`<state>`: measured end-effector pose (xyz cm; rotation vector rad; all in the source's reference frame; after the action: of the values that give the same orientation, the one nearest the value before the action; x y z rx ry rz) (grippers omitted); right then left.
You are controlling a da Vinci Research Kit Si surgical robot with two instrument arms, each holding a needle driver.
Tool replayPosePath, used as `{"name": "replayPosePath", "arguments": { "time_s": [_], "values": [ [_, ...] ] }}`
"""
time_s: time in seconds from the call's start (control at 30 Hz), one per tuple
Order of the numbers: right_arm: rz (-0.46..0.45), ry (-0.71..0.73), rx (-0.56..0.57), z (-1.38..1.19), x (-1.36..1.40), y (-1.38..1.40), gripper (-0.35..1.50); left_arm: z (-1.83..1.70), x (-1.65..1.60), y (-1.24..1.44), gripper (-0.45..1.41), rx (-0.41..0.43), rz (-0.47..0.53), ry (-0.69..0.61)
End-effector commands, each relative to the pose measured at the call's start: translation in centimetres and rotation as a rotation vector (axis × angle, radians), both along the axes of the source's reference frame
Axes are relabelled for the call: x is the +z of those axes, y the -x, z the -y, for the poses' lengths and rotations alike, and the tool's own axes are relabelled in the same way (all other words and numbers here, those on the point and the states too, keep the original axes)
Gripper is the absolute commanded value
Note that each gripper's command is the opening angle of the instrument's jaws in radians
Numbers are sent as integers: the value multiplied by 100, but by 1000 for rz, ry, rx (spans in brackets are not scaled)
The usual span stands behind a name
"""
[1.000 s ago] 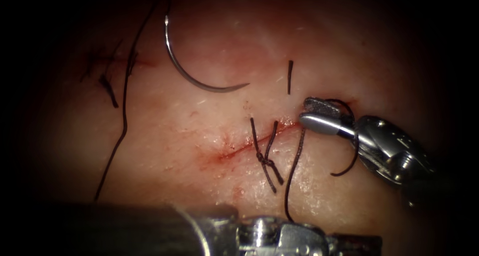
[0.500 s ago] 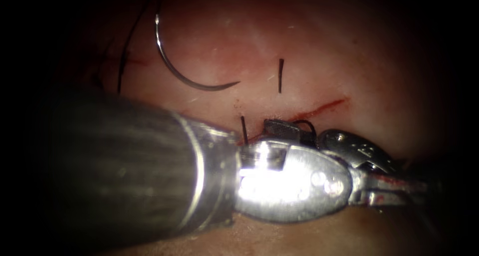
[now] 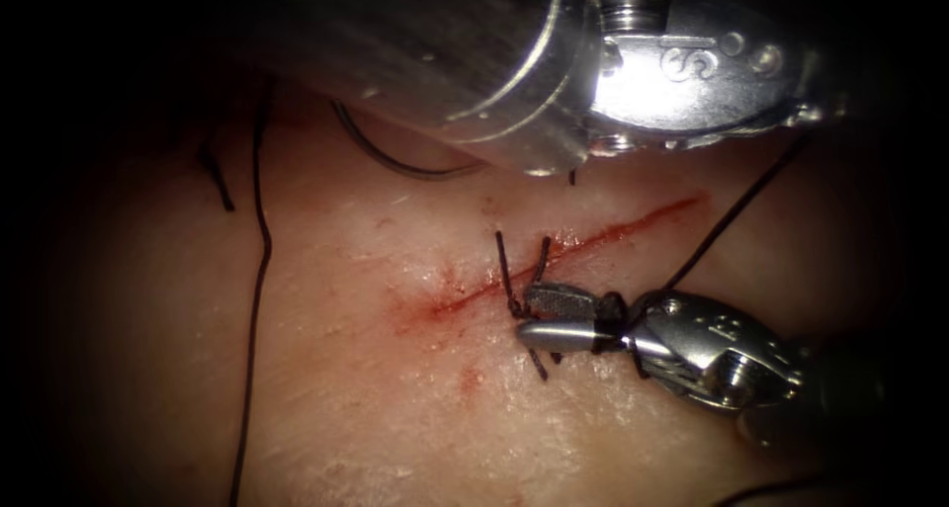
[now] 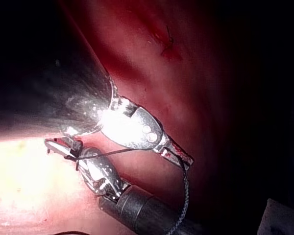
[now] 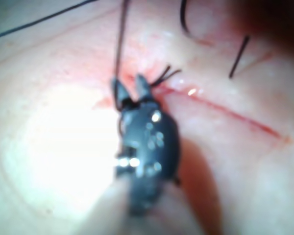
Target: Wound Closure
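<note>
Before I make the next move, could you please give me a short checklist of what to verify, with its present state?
1. Curved steel needle free: ok; lies on the pale pork tissue above and left of the red cut, held by neither tool.
2. Whole needle visible: not ok; left tool's grey shaft covers part.
3. Left tool gripping black thread: ok; fingers shut on it.
4. Right tool free: ok; fingers open beside the knotted stitch, gripping nothing, thread wrapped round it.
</note>
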<state>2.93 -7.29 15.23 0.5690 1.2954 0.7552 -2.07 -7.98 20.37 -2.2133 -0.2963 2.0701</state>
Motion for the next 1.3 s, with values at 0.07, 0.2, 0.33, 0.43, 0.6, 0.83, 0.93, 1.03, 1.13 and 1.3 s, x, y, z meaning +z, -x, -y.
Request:
{"name": "replayPosePath", "arguments": {
  "time_s": [0.07, 0.2, 0.33, 0.43, 0.6, 0.83, 0.93, 1.03, 1.13, 1.3],
  "values": [
    [-7, -4, -7, 9, 3, -8, 31, 5, 13, 6, -45, 3, 0, -8],
    [-38, 0, -5, 10, 0, -3, 29, 4, 48, 6, -45, 11, -1, 14],
    [-82, 8, 5, 12, -2, 4, 27, -4, 89, -6, -45, 23, 1, 36],
    [-98, 6, -18, 14, -3, 0, 27, -14, 119, -11, -45, -7, 16, 38],
    [-164, -7, -35, 18, -8, -12, 25, -18, 145, 3, -45, -39, 44, 27],
    [-258, -18, 6, 14, -22, -8, 22, -28, 182, -3, -45, -42, 73, 63],
    [-327, -51, 96, 8, -25, -4, 22, -21, 205, -12, -45, -32, 92, 113],
    [-351, -65, 139, 5, -27, -3, 22, -11, 216, -15, -45, -16, 146, 136],
    [-366, -76, 171, 2, -28, -3, 24, 0, 226, -16, -45, 6, 183, 171],
    [-361, -78, 221, -4, -26, 1, 24, 33, 243, -21, -45, 62, 216, 241]
  ]
}}
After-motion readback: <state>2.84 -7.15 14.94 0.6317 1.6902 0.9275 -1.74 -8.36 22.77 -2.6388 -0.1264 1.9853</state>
